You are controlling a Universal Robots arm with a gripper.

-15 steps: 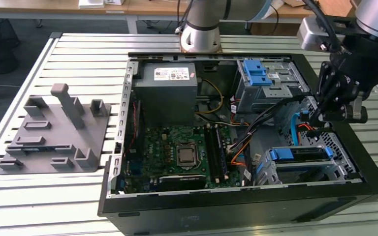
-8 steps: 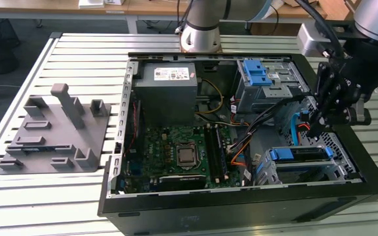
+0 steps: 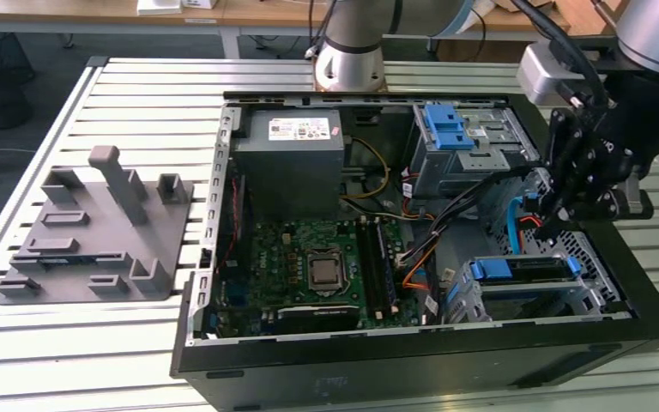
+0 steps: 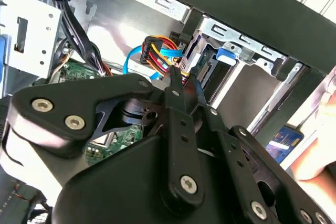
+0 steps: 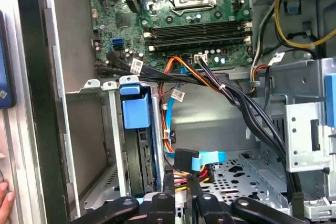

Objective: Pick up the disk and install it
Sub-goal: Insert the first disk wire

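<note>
The disk (image 3: 527,268) sits in the lower drive cage at the case's front corner on the exterior view's right, its blue carrier tab (image 3: 487,269) facing the motherboard. In the first wrist view the disk (image 5: 143,156) stands on edge in the cage behind the blue tab (image 5: 135,111). My gripper (image 3: 547,206) hangs inside the case beside that cage, against the wall on the exterior view's right. Its fingers (image 5: 168,182) stand close together on a black cable plug (image 5: 185,158) with a blue flat cable and coloured wires. The second wrist view shows the gripper (image 4: 184,75) in front of the cage (image 4: 231,35).
Black and coloured cables (image 5: 236,98) cross the case between the motherboard (image 3: 318,266) and the upper drive cage (image 3: 467,142). A grey power-supply box (image 3: 289,159) fills the far corner. A person's hand (image 4: 317,156) and a flat blue-labelled object (image 4: 286,140) lie outside the case wall. A grey fixture (image 3: 95,232) stands on the table.
</note>
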